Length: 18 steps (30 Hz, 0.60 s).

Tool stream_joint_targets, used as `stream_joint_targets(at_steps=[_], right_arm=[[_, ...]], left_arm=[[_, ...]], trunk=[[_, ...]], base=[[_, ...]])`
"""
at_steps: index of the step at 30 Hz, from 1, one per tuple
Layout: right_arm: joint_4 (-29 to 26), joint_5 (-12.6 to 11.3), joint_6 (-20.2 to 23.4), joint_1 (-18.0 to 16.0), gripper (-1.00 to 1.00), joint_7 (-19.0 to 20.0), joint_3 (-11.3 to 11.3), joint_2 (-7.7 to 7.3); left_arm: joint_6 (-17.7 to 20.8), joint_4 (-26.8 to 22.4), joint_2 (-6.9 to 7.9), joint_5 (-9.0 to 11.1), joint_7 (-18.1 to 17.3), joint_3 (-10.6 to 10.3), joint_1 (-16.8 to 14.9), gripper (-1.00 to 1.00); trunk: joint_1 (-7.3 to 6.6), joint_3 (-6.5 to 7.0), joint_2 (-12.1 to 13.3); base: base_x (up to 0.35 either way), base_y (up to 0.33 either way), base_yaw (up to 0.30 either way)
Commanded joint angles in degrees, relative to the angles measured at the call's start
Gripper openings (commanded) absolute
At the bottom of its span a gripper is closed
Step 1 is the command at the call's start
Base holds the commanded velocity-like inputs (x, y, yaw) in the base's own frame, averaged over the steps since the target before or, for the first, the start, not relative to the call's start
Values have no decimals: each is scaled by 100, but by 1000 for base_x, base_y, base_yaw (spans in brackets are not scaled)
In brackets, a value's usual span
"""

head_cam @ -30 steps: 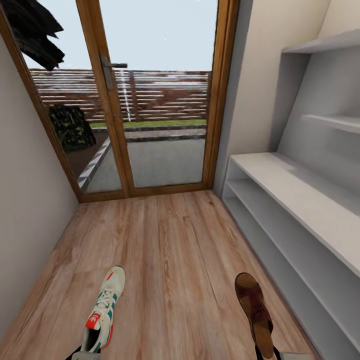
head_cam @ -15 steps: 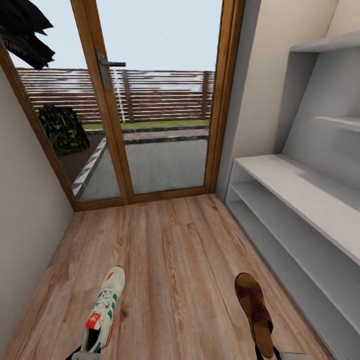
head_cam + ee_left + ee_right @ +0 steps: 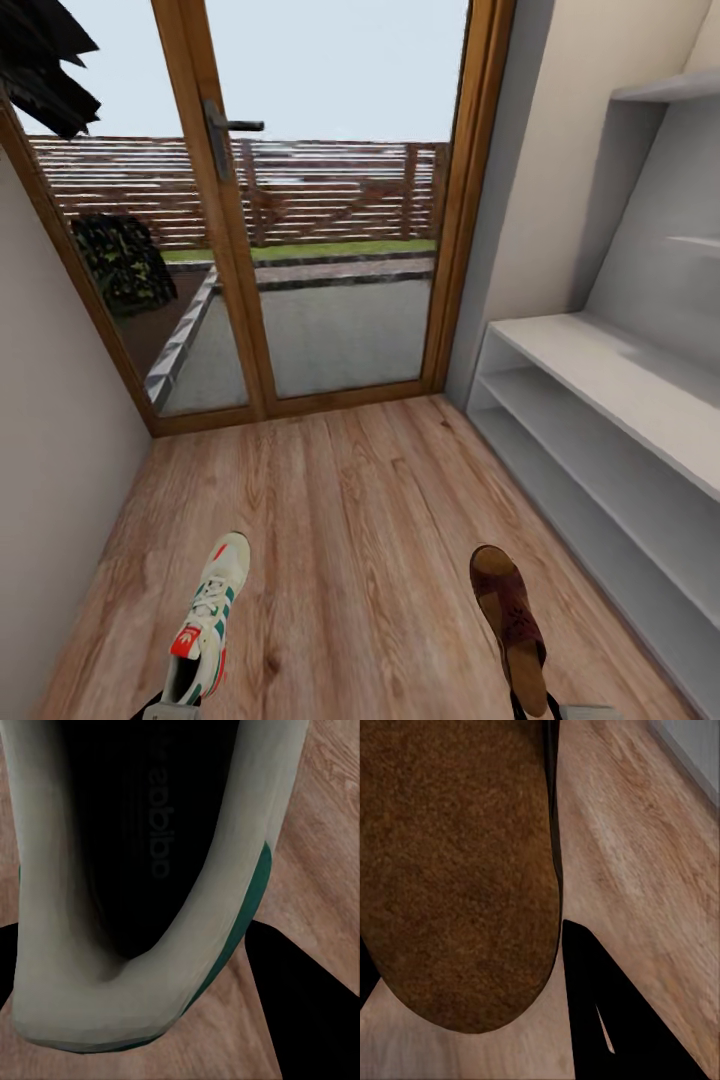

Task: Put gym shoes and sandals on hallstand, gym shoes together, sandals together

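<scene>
A white gym shoe (image 3: 208,620) with green stripes hangs low over the corridor floor (image 3: 350,500) at the lower left of the head view, toe pointing away. My left gripper (image 3: 165,708) is shut on its heel. In the left wrist view the shoe's heel opening (image 3: 135,870) sits between dark fingers (image 3: 307,1005). A brown sandal (image 3: 510,620) hangs at the lower right, its heel in my shut right gripper (image 3: 535,708). Its insole (image 3: 457,870) shows beside a black finger (image 3: 615,1020). The pale grey hallstand (image 3: 620,390) runs along the right wall, its bench top and low shelves bare.
A wood-framed glass door (image 3: 330,200) with a metal handle (image 3: 225,130) closes the corridor's far end. A plain wall (image 3: 50,450) bounds the left side. Wood planks stretch between the wall and the hallstand.
The whole head view has shifted, so the door and hallstand lie further right in the picture: the camera moved. The gym shoe and sandal stay held in the same spots.
</scene>
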Motion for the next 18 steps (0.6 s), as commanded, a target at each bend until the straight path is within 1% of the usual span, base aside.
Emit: stream_joint_targets(at_steps=[1, 3, 6, 15, 18], right_arm=[[-12, 15, -4, -1, -100, 43, -34, 9], [-12, 15, -4, -1, -100, 43, -34, 9], [-14, 15, -4, -1, -100, 43, -34, 9], [-12, 15, -4, -1, -100, 43, -34, 9], [-12, 15, -4, -1, -100, 43, -34, 9]], left_arm=[[-5, 5, 1, 53, -53, 2, -4, -100], [-5, 10, 1, 53, -55, 2, -1, -100], [-3, 12, 1, 53, -54, 2, -3, -100], [-5, 14, -6, 52, -60, 2, -1, -100], [-5, 14, -7, 47, -61, 2, 0, -100]], trunk=[[1, -4, -2], [1, -4, -2], [1, -4, -2], [1, -4, -2], [1, -4, -2]], base=[[186, 286, 0], [184, 287, -25], [182, 288, -134], [174, 287, -243], [178, 150, -261]])
